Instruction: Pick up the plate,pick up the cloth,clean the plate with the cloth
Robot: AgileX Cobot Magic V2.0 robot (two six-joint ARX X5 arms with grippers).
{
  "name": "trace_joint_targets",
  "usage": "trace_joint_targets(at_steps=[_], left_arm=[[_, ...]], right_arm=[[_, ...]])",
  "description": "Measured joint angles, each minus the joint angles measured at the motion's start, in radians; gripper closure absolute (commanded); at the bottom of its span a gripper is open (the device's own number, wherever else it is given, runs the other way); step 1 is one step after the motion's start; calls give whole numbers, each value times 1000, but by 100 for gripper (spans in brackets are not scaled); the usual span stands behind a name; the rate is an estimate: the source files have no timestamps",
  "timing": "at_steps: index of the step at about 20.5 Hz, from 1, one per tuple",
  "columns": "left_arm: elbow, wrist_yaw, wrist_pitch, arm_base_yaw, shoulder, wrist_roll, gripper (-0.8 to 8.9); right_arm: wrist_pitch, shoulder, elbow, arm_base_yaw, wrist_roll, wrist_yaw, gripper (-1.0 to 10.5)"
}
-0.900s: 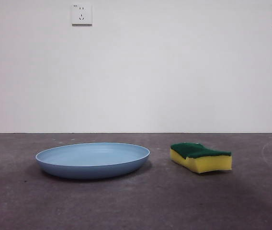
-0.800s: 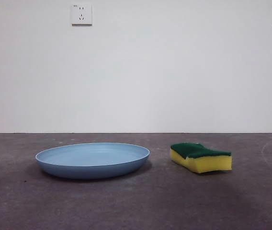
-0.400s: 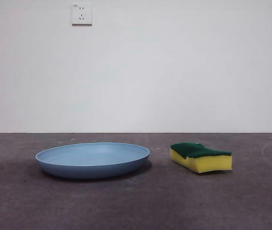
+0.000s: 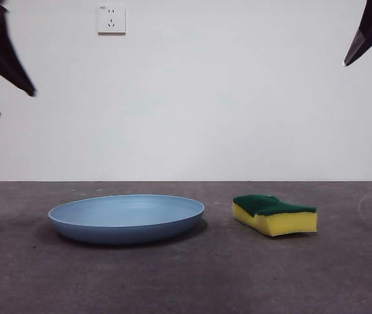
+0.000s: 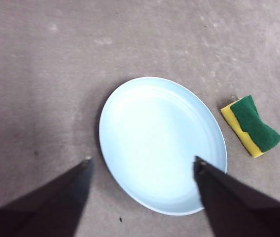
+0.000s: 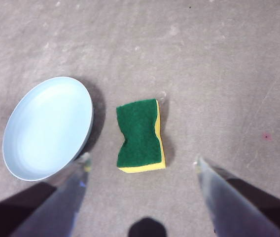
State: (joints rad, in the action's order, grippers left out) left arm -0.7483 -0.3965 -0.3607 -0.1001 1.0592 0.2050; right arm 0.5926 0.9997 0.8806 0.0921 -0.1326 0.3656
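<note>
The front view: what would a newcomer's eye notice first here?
The light-blue plate lies flat on the dark table, and the yellow-and-green sponge lies beside it, apart from it. Both the left gripper and the right gripper hang open high above, touching nothing.

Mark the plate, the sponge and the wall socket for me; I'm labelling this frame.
plate (image 4: 127, 219), front view, on its near outer wall.
sponge (image 4: 284, 223), front view, on its yellow foam side.
wall socket (image 4: 111, 19), front view, on its white faceplate.
</note>
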Motion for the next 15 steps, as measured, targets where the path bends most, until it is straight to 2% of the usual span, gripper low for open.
trace_joint_targets(at_steps=[8, 15], left_arm=[[-121, 6, 65, -52, 394, 5, 437], [-156, 39, 148, -54, 576, 6, 438]], right_arm=[[-2, 0, 0, 0, -2, 1, 564], [-2, 0, 0, 0, -2, 1, 564]])
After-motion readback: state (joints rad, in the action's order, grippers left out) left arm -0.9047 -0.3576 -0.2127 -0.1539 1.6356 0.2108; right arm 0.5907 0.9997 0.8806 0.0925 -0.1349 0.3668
